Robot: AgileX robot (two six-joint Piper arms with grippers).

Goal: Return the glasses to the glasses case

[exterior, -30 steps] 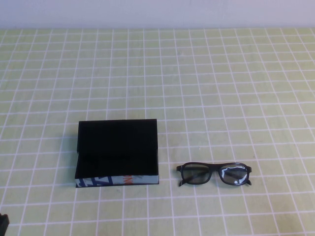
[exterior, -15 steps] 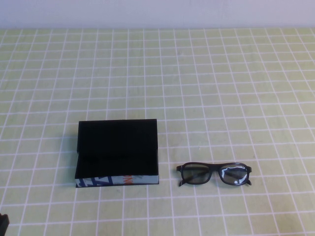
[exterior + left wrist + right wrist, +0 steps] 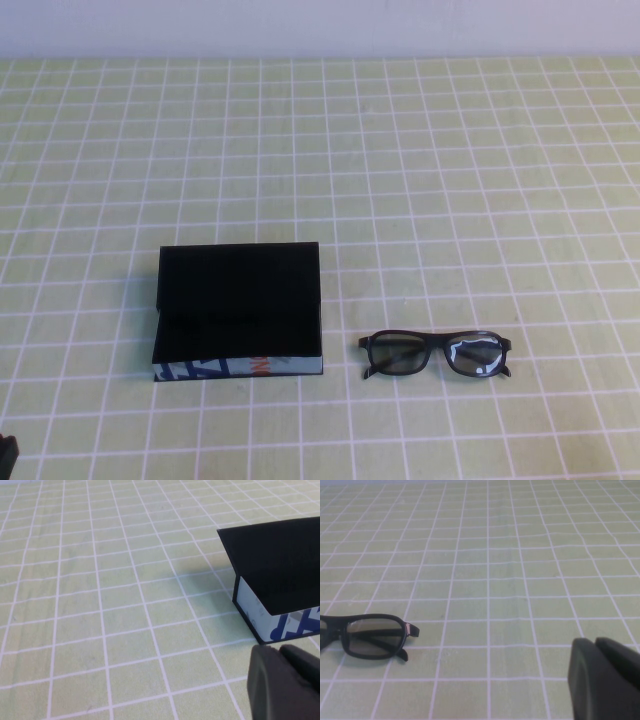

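- The right gripper [image 3: 606,680] sits low at the near right of the table, away from the glasses; its two dark matte fingers press together with nothing between them.
- The left gripper [image 3: 285,685] sits at the near left, just in front of the case's near left corner; its two rounded black fingers lie side by side with only a thin seam between them, clenched on nothing.
- In the high view only a small black corner of the left arm [image 3: 6,455] shows at the near left edge; the right arm does not appear there.
- The glasses [image 3: 436,354] lie on the table just right of the case, apart from it, lenses toward the near side, with a thick black plastic frame and rectangular lenses; the right lens catches a pale glare.
- The right wrist view shows one lens and the folded temples [image 3: 370,637] behind it.
- The glasses case [image 3: 238,310] is a black rectangular box, its flat lid raised and its inside matte black.
- The left wrist view shows the case's pale side wall [image 3: 252,611] with blue print.
- The table [image 3: 450,180] wears a yellow-green cloth with a white grid.
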